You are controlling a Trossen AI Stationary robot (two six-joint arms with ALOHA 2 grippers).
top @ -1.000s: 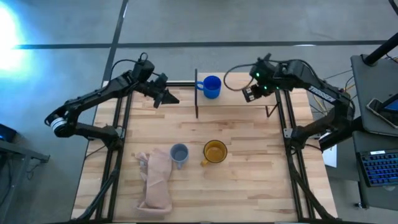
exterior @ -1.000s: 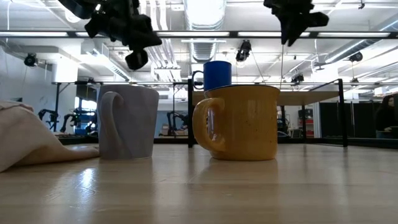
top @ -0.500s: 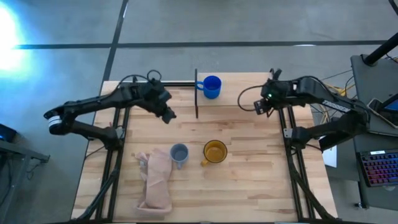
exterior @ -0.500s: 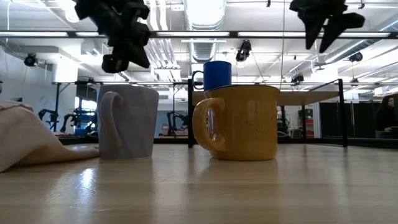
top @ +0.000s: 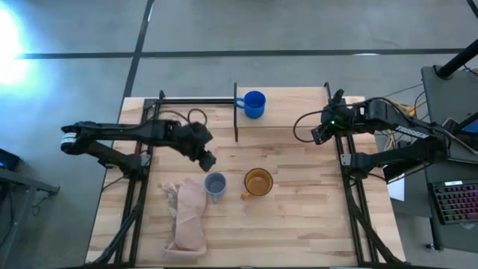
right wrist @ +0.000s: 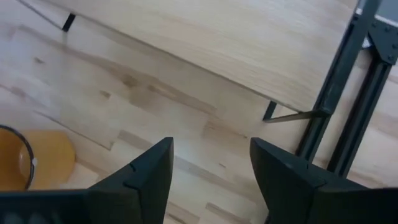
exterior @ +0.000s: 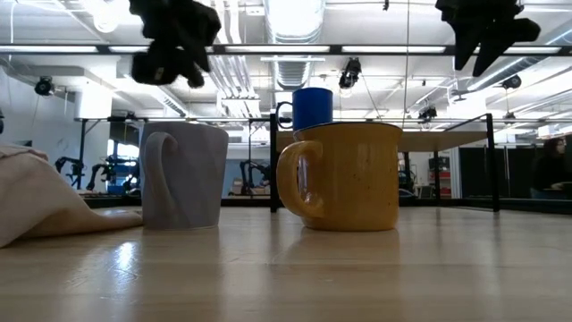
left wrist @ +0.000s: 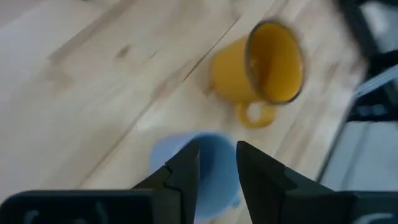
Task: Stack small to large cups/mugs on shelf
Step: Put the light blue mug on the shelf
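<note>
**Left pincer is closing in on the grey-blue mug with a narrow gap**

The left pincer is hovering just above and beside the grey-blue mug, which is standing upright on the bench, touching the pinkish cloth on one side and near the yellow-orange mug on the other. In the left wrist view its fingers are standing only slightly apart, with nothing between them. That gap is looking tight for a mug wall: a finger could be landing on the rim and tipping or pushing the mug into the yellow-orange one. The cloth is also lying close enough to be getting pinched or dragged along.

The small blue mug is already sitting on the shelf, so a mug arriving there too low could be knocking it off the edge.

The right pincer is waiting near the shelf's right end, fingers half open and empty, possibly crowding that delivery path.
</note>
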